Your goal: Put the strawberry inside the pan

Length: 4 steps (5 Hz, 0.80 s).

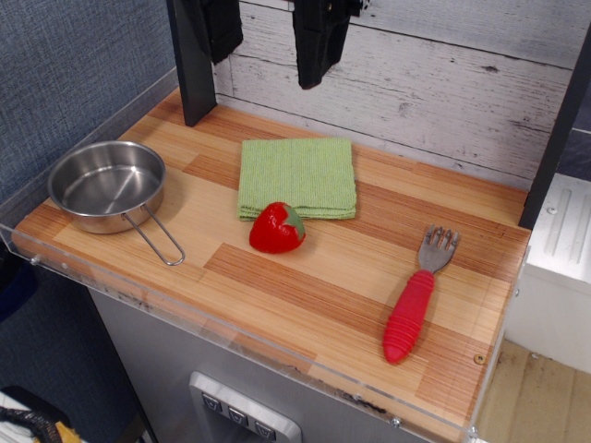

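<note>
The strawberry (277, 228) — a small glossy red plastic toy with a green leaf cap — lay on its side on the wooden tabletop (305, 277), touching the front edge of a folded green cloth (297, 177). My gripper (272, 32) hung high at the top of the view, in front of the whitewashed plank wall (434, 83). Only two dark finger pieces showed, well apart from each other, so the jaws looked released; they held nothing and touched nothing. The strawberry sat well below and in front of them, roughly under the gap between the two pieces.

The small round shiny stainless-steel pan (107, 185) stood at the left end of the table, well apart from the strawberry, its thin looped wire handle pointing toward the front edge. Nothing lay inside it. A fork with a grey head and ribbed red handle (416, 298) lay near the right end.

The upper part of my gripper was cut off by the frame — I could not tell how the fingers joined the arm. The fingertips were dark and hard to make out.
</note>
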Each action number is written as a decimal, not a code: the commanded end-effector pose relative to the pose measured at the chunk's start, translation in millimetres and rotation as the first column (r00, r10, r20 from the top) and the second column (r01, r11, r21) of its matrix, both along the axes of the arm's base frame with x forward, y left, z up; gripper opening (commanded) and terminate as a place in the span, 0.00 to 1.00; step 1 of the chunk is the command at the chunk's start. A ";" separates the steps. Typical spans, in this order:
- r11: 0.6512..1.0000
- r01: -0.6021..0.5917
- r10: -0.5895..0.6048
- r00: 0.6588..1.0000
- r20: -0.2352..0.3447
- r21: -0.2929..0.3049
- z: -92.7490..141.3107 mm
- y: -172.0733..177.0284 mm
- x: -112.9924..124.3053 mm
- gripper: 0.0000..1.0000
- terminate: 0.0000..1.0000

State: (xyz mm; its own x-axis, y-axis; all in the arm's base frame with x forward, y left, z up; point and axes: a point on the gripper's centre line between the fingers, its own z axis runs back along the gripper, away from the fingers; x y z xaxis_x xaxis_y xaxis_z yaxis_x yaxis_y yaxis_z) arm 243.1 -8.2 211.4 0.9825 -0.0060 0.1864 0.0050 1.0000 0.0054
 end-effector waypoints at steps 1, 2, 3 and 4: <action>1.000 0.000 0.000 1.000 0.000 0.000 0.0 0.0 0.0 1.00 0.00; 1.000 -0.008 0.008 1.000 0.015 -0.003 -14.0 11.1 4.5 1.00 0.00; 0.999 0.011 -0.013 0.999 0.039 0.046 -31.8 17.1 11.4 1.00 0.00; 0.996 0.035 -0.038 0.998 0.044 0.077 -54.1 22.2 20.7 1.00 0.00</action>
